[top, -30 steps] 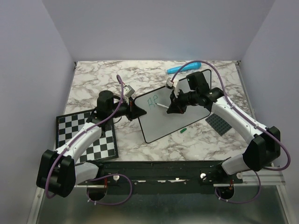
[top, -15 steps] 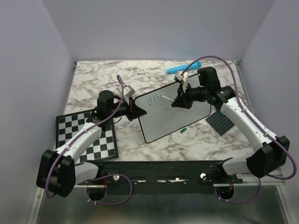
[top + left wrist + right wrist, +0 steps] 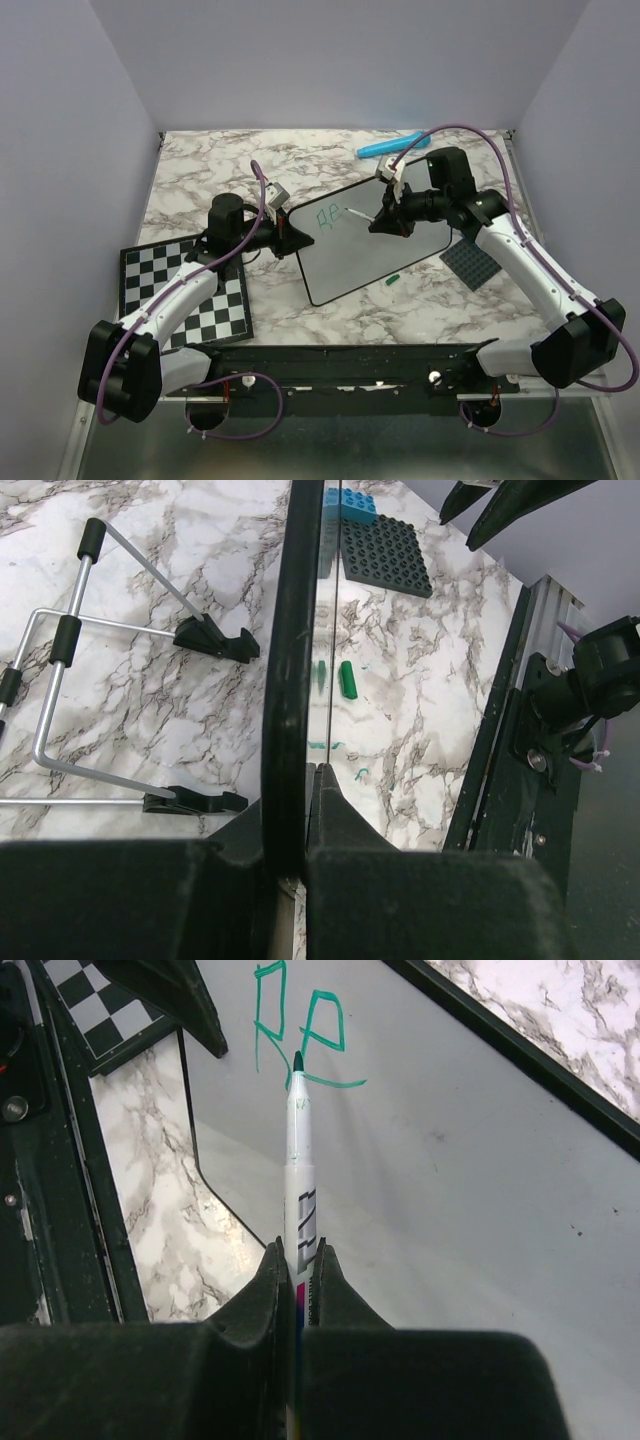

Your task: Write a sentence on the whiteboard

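The right hand [image 3: 385, 222], clamping a green marker [image 3: 298, 1160], is starting the sentence [image 3: 300, 1035], two letters in, most unwritten, while the left hand [image 3: 288, 232] is pinching the whiteboard [image 3: 370, 260] rim.

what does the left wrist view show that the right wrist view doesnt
Only left wrist: a wire stand, a green cap, a dark studded plate and a blue brick. Only right wrist: the marker in the right end effector, the green letters face-on by its tip, and a checkerboard corner. Both: the whiteboard, its rim clamped by the left end effector, and the marble table.
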Action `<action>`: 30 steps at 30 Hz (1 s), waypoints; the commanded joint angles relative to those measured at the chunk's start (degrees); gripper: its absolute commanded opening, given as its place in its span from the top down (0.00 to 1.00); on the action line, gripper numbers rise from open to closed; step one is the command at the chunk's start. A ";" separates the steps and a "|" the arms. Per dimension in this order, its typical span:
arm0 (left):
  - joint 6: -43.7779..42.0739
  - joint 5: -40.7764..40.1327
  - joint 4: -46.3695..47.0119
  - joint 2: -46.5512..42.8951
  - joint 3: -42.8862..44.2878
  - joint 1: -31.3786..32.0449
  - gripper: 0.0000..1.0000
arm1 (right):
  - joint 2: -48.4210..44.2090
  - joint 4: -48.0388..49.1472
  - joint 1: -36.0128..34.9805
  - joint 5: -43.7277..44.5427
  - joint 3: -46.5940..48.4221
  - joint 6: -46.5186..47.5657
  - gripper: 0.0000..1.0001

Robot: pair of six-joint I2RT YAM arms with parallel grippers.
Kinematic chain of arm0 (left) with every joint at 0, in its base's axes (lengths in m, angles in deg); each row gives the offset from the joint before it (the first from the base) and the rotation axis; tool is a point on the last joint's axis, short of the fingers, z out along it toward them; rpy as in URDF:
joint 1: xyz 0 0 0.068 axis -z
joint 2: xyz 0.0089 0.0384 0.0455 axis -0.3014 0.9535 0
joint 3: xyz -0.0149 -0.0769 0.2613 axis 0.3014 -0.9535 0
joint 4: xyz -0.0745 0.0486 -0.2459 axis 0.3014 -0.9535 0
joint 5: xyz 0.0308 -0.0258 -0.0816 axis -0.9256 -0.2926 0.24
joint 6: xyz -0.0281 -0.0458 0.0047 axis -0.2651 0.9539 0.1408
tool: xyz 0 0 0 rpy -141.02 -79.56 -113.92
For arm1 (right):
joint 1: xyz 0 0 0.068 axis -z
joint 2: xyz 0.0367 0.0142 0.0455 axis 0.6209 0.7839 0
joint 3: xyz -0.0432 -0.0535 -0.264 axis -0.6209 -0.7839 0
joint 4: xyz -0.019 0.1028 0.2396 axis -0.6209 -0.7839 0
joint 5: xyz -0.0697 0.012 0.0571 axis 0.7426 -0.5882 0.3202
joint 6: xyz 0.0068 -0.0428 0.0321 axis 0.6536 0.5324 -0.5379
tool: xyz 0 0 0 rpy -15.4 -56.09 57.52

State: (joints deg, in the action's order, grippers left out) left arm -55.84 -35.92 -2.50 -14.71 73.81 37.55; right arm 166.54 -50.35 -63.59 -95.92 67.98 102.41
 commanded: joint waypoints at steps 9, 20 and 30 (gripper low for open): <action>-8.24 -6.71 -9.93 1.84 -1.30 0.47 1.00 | -1.89 -0.46 -0.19 0.88 -0.66 4.56 0.99; -8.60 -7.24 -10.20 1.40 -1.30 0.56 1.00 | -1.19 -0.29 -0.19 0.26 -1.71 5.43 0.99; -8.77 -7.42 -10.20 1.14 -1.21 0.73 1.00 | -1.63 -0.03 -0.19 0.96 -2.42 6.32 0.99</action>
State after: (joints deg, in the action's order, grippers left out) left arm -56.72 -35.99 -3.05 -14.84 74.12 37.93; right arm 166.02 -50.37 -63.59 -95.35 66.17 107.77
